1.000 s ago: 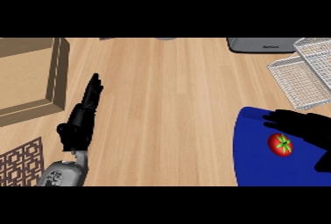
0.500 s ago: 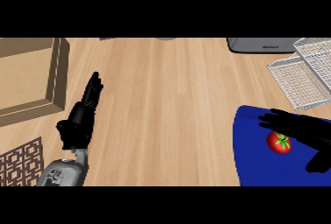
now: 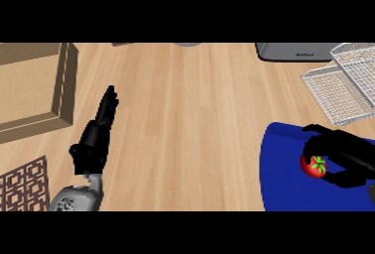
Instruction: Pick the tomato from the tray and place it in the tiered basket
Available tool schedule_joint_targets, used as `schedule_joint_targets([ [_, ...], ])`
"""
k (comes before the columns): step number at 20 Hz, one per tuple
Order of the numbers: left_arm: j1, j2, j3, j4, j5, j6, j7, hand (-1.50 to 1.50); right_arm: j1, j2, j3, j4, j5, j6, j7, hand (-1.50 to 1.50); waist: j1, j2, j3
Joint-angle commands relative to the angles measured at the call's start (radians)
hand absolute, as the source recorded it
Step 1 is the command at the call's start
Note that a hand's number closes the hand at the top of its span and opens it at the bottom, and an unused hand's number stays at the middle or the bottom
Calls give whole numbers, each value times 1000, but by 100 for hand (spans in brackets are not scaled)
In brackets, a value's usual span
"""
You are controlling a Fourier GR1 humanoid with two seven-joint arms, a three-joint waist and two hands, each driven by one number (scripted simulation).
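1. Blue tray [image 3: 282,173] lies at the counter's right near corner. The tomato [image 3: 316,166] sits on it, stem up, toward the left edge.
2. Right hand [image 3: 344,155]: its fingers now curl round the tomato from above and from the right, with the thumb below it. Half a second ago the same hand was spread flat over the tomato; one second ago it was in nearly the same place and just as open. The change is a closing of the hand on the fruit.
3. Meaning for the task: the grasp appears made or very nearly made. The tomato rests on the tray, so the lift is not yet done.
4. Left hand [image 3: 99,131]: fingers straight and together, lying over the wooden counter [image 3: 190,109] at the left, holding nothing. Its position matches both earlier pictures.
5. Wire basket [image 3: 344,84] stands at the upper right, apart from the tray. The likely next move is a lift, then a carry forward to it.
6. Wooden box [image 3: 36,89] occupies the upper left, well apart from the work.
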Motion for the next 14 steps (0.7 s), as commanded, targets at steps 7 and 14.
schedule_joint_targets([
  [7,9,-3,6,24,-4,-12,-23,0,40,-37,-108,61,149,-29,309,150,-8,6,7],
  [14,-15,19,39,-20,15,-22,36,0,111,2,-182,-123,214,36,653,150,-16,2,8],
])
